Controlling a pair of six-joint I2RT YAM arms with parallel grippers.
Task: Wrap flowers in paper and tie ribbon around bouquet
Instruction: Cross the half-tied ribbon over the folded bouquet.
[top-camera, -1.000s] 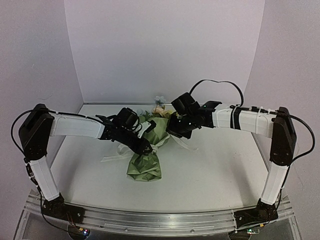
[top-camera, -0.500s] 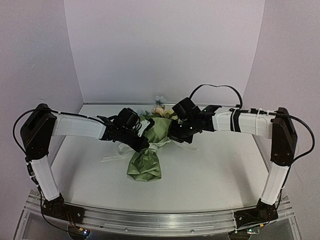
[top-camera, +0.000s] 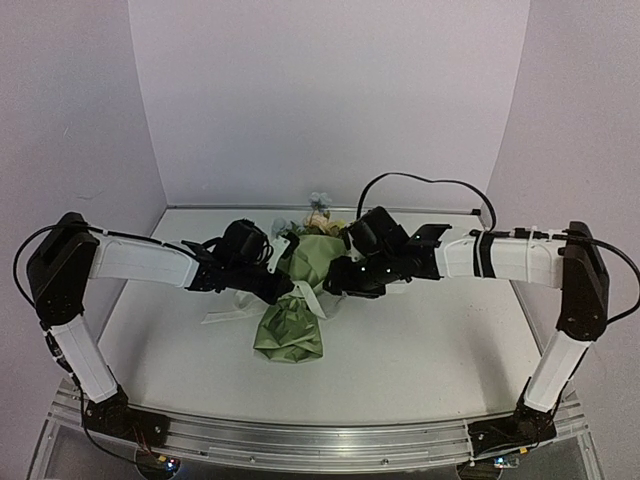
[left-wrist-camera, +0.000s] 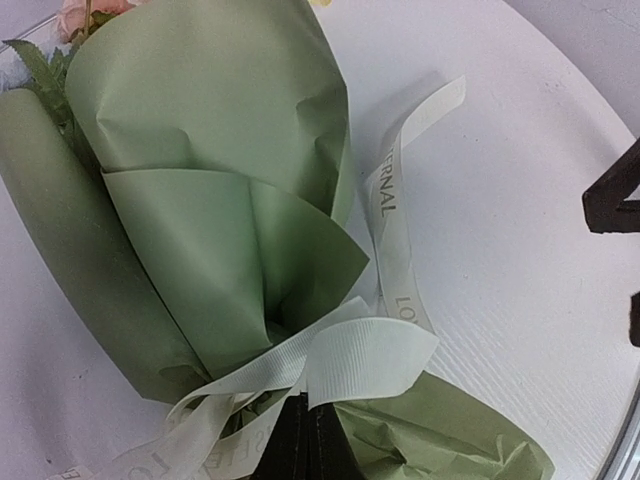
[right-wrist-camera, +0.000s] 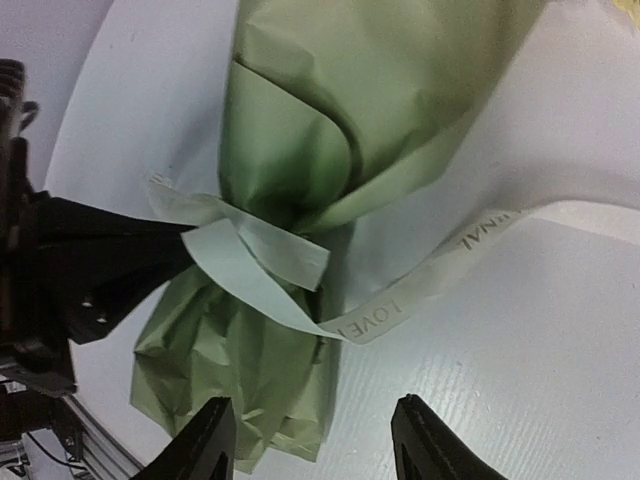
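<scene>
White table (left-wrist-camera: 500, 250) bears bouquet (left-wrist-camera: 220, 130), left claw (left-wrist-camera: 303, 425) pinching its ribbon (left-wrist-camera: 390, 200).

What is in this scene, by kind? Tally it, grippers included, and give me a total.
bouquet in green paper: 1
ribbon: 1
grippers: 2 (left gripper, right gripper)
Total: 4
</scene>
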